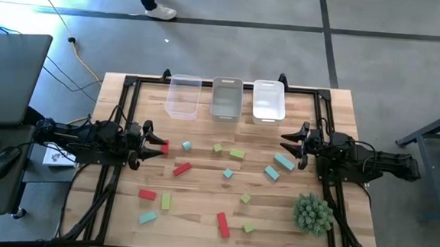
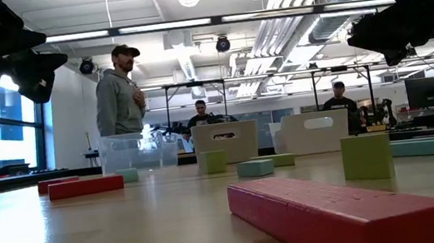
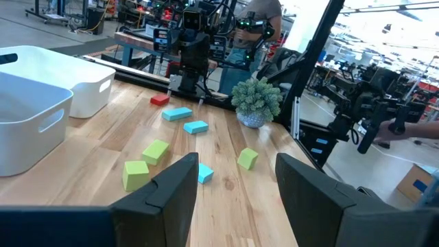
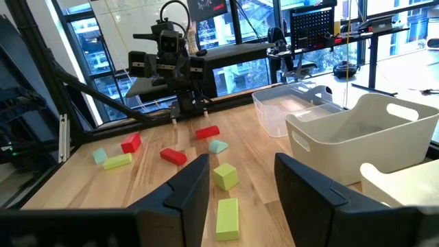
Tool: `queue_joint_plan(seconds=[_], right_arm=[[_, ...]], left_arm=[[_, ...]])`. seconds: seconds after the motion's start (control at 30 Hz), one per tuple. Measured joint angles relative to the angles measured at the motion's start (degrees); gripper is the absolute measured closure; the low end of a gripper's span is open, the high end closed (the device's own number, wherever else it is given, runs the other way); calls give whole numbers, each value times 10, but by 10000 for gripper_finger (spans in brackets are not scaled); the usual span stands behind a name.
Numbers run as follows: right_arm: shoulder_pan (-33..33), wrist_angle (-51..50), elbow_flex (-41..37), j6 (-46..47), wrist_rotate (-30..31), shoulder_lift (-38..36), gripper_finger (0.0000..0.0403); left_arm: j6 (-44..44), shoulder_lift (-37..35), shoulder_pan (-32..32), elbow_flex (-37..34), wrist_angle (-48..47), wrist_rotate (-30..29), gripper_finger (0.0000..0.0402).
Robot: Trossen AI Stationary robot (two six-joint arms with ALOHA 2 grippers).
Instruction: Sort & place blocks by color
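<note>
Two dark robot arms flank a wooden table (image 1: 199, 214) scattered with coloured blocks. The left gripper (image 1: 160, 144), at the table's 9 o'clock, hovers with its fingers partly open and nothing between them; a small red block (image 1: 165, 146) lies just at its tips. The right gripper (image 1: 286, 144), at 3 o'clock, is likewise partly open and empty, above the wood near two teal bars (image 1: 283, 162).

Across the middle lie a red bar (image 1: 181, 169), a teal cube (image 1: 186, 146), a yellow-green cube (image 1: 217, 148) and a yellow-green bar (image 1: 236, 153). Toward 6 o'clock sit another red bar (image 1: 222, 224), a red block (image 1: 147, 195), an upright yellow-green bar (image 1: 165, 201) and a teal block (image 1: 148, 218).

Three bins stand in a row at 12 o'clock: a clear bin (image 1: 183, 96), a grey bin (image 1: 226, 98) and a white bin (image 1: 268, 100). No block can be seen in them. A spiky green plant (image 1: 312, 213) occupies 4 o'clock. A person in a grey hoodie (image 2: 119, 101) stands beyond the table.
</note>
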Motion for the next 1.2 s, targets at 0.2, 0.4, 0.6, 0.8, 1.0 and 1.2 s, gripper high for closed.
queue_joint_plan(seconds=[0.2, 0.4, 0.6, 0.8, 1.0, 1.2], right_arm=[[0, 0, 0, -13, 0, 0, 249], [0, 0, 0, -2, 0, 0, 249], [0, 1, 0, -1, 2, 0, 249], [0, 1, 0, -2, 2, 0, 249], [0, 1, 0, -3, 2, 0, 249], [0, 1, 0, -3, 2, 0, 249]], left_arm=[[0, 0, 0, 0, 0, 0, 216], [0, 0, 0, 0, 0, 0, 216], [0, 0, 0, 0, 0, 0, 216], [0, 0, 0, 0, 0, 0, 216], [0, 0, 0, 0, 0, 0, 216], [0, 0, 0, 0, 0, 0, 216]])
